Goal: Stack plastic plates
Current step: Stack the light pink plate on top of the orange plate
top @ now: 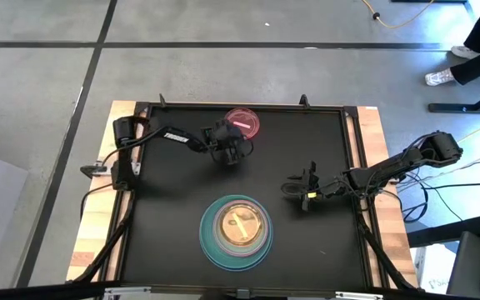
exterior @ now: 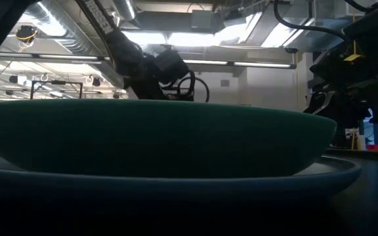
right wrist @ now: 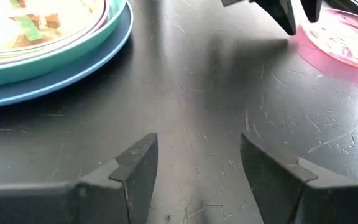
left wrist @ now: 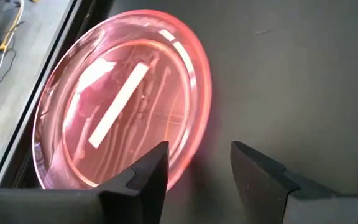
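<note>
A stack of plastic plates (top: 238, 229) sits near the table's near edge: a light-blue plate at the bottom, then teal, pinkish and a pale one on top. It fills the low view (exterior: 156, 137) and shows in the right wrist view (right wrist: 42, 37). A small translucent pink plate (top: 242, 122) lies flat near the far edge. My left gripper (left wrist: 197, 158) is open just near of it (left wrist: 123, 106); one finger stands over its rim and the other outside. My right gripper (right wrist: 197, 155) is open over bare table, right of the stack.
The black table top (top: 165, 217) has a raised frame (top: 240, 106) just beyond the pink plate. Bare table lies between the pink plate and the stack. Cables run at the right arm's base (top: 415, 200). A person's shoes (top: 444, 75) show on the floor far right.
</note>
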Available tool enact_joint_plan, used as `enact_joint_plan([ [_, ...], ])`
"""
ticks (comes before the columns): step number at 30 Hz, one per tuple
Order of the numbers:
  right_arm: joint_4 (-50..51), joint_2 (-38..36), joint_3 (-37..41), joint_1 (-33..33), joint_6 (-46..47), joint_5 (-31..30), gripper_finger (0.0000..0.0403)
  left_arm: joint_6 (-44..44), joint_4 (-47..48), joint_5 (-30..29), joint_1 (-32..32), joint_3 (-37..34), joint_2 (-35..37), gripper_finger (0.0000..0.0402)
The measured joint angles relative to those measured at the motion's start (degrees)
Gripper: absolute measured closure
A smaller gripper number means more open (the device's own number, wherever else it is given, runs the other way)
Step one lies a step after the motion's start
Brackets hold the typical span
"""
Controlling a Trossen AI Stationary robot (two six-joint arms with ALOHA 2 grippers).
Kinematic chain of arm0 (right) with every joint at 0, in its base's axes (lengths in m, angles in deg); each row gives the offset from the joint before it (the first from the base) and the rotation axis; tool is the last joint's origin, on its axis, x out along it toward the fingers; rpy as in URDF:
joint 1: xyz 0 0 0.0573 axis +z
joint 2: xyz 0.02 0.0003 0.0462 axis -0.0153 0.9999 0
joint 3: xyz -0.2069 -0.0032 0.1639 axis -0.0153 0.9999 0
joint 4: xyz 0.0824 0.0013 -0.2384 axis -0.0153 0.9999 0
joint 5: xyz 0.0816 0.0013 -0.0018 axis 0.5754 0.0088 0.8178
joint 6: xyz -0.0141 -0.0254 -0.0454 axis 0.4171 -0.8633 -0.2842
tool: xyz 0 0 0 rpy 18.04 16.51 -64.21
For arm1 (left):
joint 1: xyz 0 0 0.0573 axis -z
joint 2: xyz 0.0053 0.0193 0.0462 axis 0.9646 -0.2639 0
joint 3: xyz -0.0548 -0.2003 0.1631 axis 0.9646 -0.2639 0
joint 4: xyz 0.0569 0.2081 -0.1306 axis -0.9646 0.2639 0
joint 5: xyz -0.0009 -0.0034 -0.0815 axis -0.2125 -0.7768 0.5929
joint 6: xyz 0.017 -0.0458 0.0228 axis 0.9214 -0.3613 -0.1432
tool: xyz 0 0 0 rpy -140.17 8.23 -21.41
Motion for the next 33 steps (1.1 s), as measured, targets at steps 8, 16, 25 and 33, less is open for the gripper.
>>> enact_joint_plan([
  [8, 0.0, 0.0, 0.0, 0.0, 0.0, 0.0, 0.0182, -0.6, -1.4, 1.7, -2.4, 0.1, -1.7, 0.0239],
  [16, 0.0, 0.0, 0.0, 0.0, 0.0, 0.0, 0.0182, -0.6, -1.0, 3.4, -2.6, 0.1, -1.7, 0.0332],
  [25, 0.1, 0.0, 0.0, 0.0, 0.0, 0.0, 0.0182, -0.1, -0.8, 2.1, -1.2, 0.1, -1.7, 0.039],
  [33, 0.3, 0.0, 0.0, 0.0, 0.0, 0.0, 0.0182, 2.4, 0.5, -3.9, 5.9, 0.0, 3.8, 0.0399],
])
